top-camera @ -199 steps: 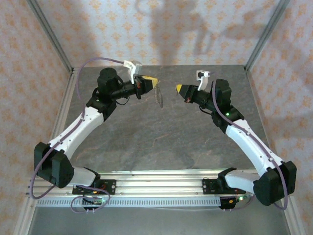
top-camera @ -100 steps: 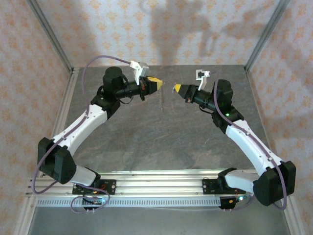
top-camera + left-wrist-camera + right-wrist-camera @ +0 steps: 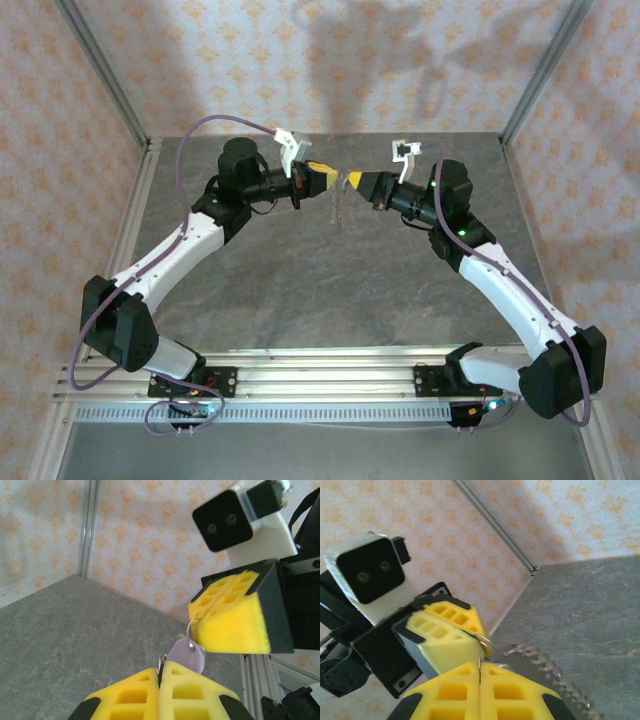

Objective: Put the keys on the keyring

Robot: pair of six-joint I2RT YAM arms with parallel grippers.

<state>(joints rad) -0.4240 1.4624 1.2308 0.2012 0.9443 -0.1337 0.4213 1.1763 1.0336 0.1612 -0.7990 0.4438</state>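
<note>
Keyring hangs in mid-air between the arms, pinched in the clenched left gripper; its toothed metal fringe dangles over the mottled grey table; the key, with a smooth lilac head, sits at the right gripper, which is clenched on it; yellow, holed foam pads crowd tip to tip.

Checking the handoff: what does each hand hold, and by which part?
Left hand: the thin tan fringed ring, pinched at its top edge. Right hand: apparently a small wire loop at the lilac-headed key; exact hold unclear.
</note>
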